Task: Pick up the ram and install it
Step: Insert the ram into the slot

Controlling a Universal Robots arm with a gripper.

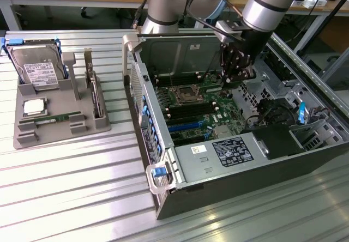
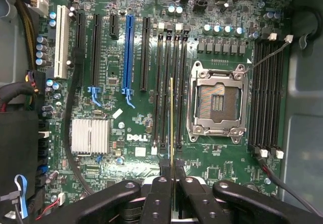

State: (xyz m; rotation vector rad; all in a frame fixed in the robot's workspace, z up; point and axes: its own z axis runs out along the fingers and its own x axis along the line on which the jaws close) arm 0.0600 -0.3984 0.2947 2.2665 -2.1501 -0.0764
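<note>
**Ram held edge-on above the motherboard slots**

Black jaws (image 2: pixel 172 176) fill the near edge of the wrist view, pressed together on the ram (image 2: pixel 172 128), which shows there as a thin edge-on strip with a gold line running along it. That strip hangs over the bank of black memory slots (image 2: pixel 169 88) just beside the open silver processor socket (image 2: pixel 217 103), on the green motherboard (image 2: pixel 126 118). Whether the ram touches a slot or sits above it cannot be told. A second bank of black slots (image 2: pixel 265 93) lies on the other side of the socket, and a silver finned heatsink (image 2: pixel 90 135) sits near the blue expansion slot (image 2: pixel 128 52).

From the exterior view, the arm (image 1: pixel 270 5) reaches down into the open computer case (image 1: pixel 163 198), which lies on the ribbed metal desk (image 1: pixel 65 193). On the exterior view's left stands a grey parts holder (image 1: pixel 54 127) carrying a hard drive (image 1: pixel 37 70) at its far end, a square silver processor chip (image 1: pixel 34 107) nearer, and another green stick (image 1: pixel 52 119) lying flat in its groove.
</note>
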